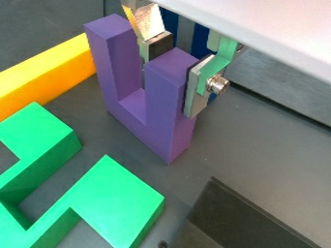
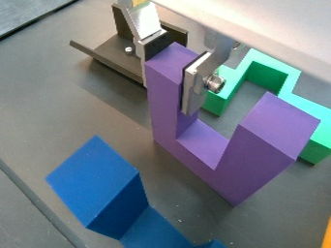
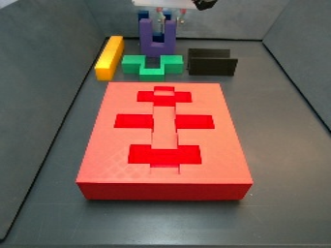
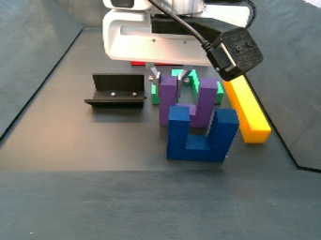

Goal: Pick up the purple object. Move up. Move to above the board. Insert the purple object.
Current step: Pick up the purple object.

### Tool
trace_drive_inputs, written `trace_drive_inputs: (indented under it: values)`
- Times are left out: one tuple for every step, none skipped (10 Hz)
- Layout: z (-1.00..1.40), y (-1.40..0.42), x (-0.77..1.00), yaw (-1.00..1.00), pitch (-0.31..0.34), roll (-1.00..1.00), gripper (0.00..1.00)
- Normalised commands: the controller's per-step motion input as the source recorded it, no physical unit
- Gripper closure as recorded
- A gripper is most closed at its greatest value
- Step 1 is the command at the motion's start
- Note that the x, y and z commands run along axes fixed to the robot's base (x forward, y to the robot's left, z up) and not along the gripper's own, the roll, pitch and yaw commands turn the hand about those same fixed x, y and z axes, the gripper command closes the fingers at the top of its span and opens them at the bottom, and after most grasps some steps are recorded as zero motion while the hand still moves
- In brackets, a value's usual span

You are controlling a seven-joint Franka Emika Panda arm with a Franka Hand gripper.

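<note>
The purple object is a U-shaped block that stands upright on the dark floor, prongs up. It also shows in a wrist view and in both side views. My gripper is down over one prong, with a silver finger flat against one face and the dark pad of its twin against the opposite face. It looks shut on that prong. The red board lies well in front of the block in a side view, with its recesses empty.
A green block lies right beside the purple one. A yellow bar lies to one side and the dark fixture to the other. A blue U-shaped block stands close by.
</note>
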Motion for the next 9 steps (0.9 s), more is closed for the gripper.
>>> trace_drive_inputs:
  values:
    - [0.0, 0.0, 0.0, 0.0, 0.0, 0.0, 1.0]
    - [0.0, 0.0, 0.0, 0.0, 0.0, 0.0, 1.0]
    - [0.0, 0.0, 0.0, 0.0, 0.0, 0.0, 1.0]
    - [0.0, 0.0, 0.0, 0.0, 0.0, 0.0, 1.0]
    - [0.0, 0.0, 0.0, 0.0, 0.0, 0.0, 1.0]
    - [0.0, 0.0, 0.0, 0.0, 0.0, 0.0, 1.0]
    - [0.0, 0.0, 0.0, 0.0, 0.0, 0.0, 1.0]
    - [0.0, 0.0, 0.0, 0.0, 0.0, 0.0, 1.0]
    - [0.0, 0.0, 0.0, 0.0, 0.0, 0.0, 1.0]
